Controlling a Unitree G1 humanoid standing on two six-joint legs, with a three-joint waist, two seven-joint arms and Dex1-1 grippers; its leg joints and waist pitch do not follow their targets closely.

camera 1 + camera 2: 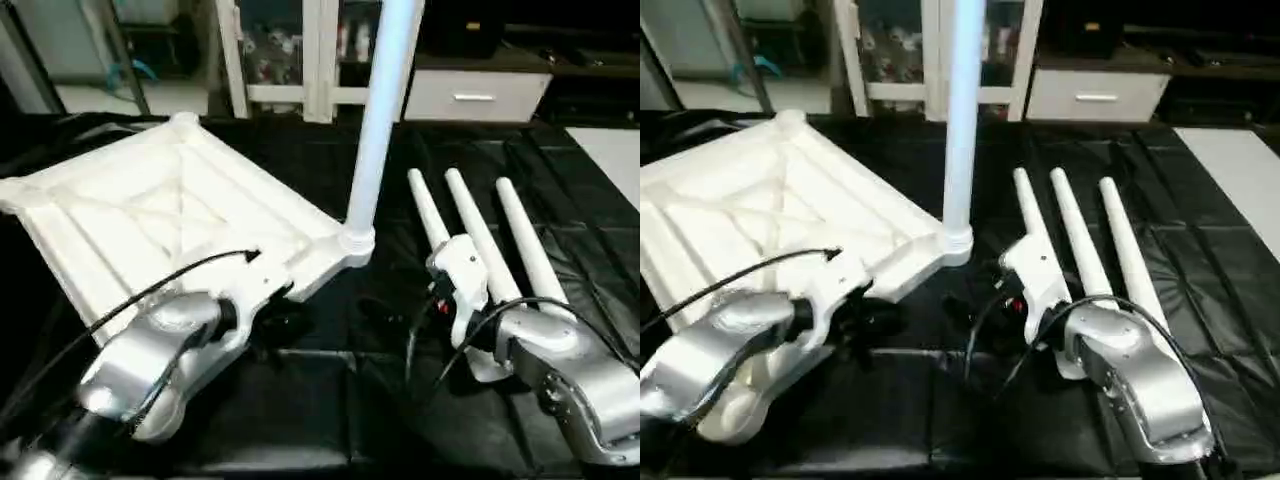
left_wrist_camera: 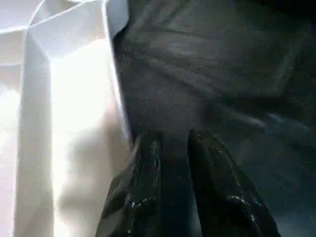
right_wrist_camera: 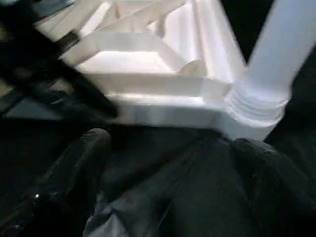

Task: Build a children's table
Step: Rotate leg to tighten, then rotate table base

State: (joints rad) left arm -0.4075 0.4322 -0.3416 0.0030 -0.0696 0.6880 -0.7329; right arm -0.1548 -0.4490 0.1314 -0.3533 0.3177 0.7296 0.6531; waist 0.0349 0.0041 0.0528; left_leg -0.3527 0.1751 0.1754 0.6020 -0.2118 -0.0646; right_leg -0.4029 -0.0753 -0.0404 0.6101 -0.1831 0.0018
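The tabletop point(image 1: 170, 220) lies upside down on the black cloth point(image 1: 330, 400) that covers the work surface, toward the left side of it, with the crossed ribs facing up. It sits turned, so one corner points to the far edge of the cloth and another corner points to the middle. In this middle corner one leg point(image 1: 378, 120) stands upright in its round socket point(image 1: 356, 243) and rises out of the top of the picture.

Three more legs point(image 1: 478, 235) lie on the cloth at the right side, side by side and close together, with their rounded tips pointing to the far edge. They are apart from the tabletop.

My left pincer point(image 2: 173, 197) is just beside the near rim of the tabletop, close to the corner with the standing leg. Its two black fingers point(image 2: 143, 197) stand only a little apart, with a narrow gap between them, and nothing is between them. One finger is very near the white rim; I cannot tell if it touches.

My right pincer point(image 3: 168, 173) is over the cloth between the tabletop corner and the near ends of the three lying legs. Its fingers point(image 3: 79, 168) are spread wide and hold nothing. From my right wrist I see the socket with its ringed collar and the bottom of the upright leg directly in front, near but not touched.
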